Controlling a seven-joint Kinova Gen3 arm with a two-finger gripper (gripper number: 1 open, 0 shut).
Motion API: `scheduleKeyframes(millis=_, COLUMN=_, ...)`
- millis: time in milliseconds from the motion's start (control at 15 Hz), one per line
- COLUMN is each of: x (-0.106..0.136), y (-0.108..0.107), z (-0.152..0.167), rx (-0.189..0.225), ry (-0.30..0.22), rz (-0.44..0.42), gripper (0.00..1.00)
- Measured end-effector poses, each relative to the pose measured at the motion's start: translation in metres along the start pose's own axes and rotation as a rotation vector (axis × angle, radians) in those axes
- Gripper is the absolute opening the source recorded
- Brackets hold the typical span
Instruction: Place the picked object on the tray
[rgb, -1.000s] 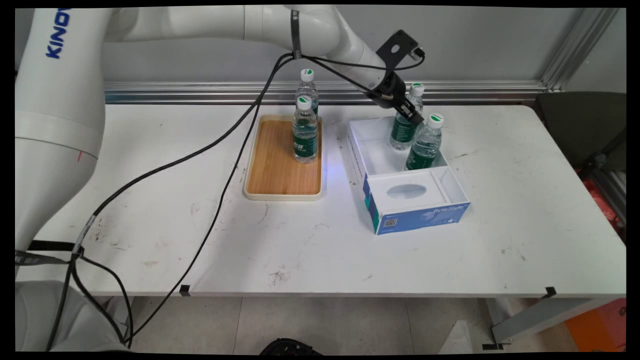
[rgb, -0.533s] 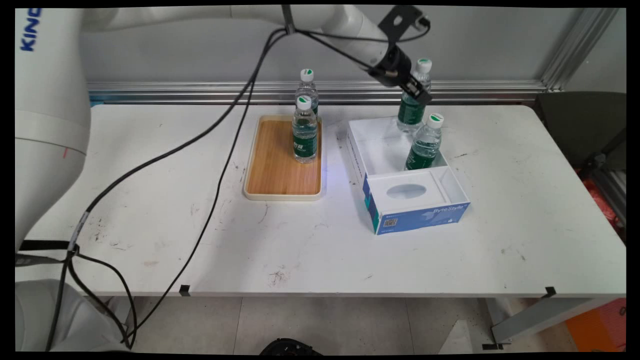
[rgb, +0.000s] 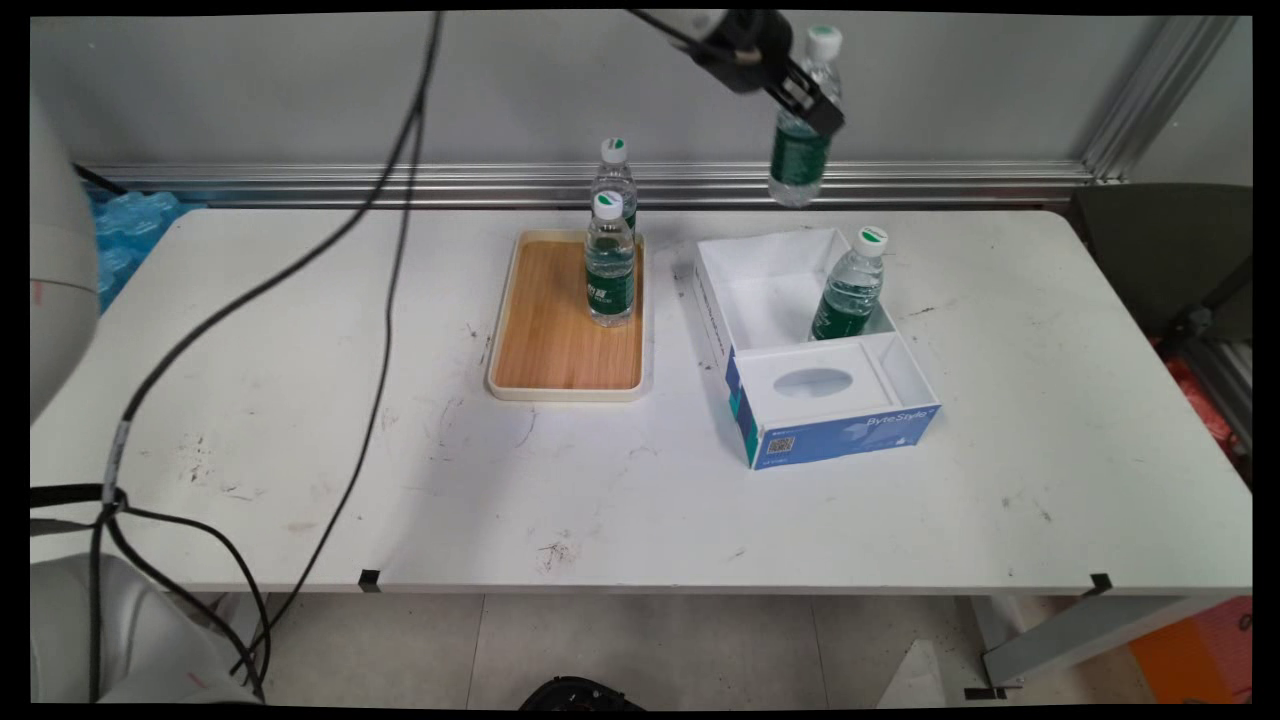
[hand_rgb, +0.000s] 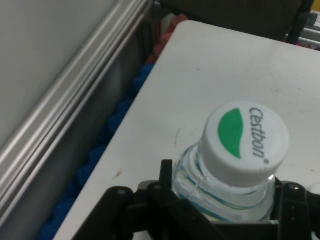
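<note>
the water bottle (rgb: 800, 140) is clamped in the gripper (rgb: 808, 100) and has been lifted higher, well clear of the white box (rgb: 800, 345) where another bottle (rgb: 850, 290) is left.

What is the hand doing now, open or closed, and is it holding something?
Hand: closed on a water bottle, held in the air above the white box.
</note>
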Motion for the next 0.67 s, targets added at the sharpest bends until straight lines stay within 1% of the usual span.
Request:
scheduleKeyframes(millis=133, x=0.000, y=-0.004, z=-0.025, rx=0.020, ry=-0.004, rz=-0.010, gripper=0.00)
scheduleKeyframes(millis=333, x=-0.009, y=-0.016, z=-0.071, rx=0.064, ry=-0.020, rz=-0.044, gripper=0.00)
scheduleKeyframes(millis=667, x=-0.036, y=-0.034, z=-0.141, rx=0.123, ry=-0.051, rz=-0.121, gripper=0.00)
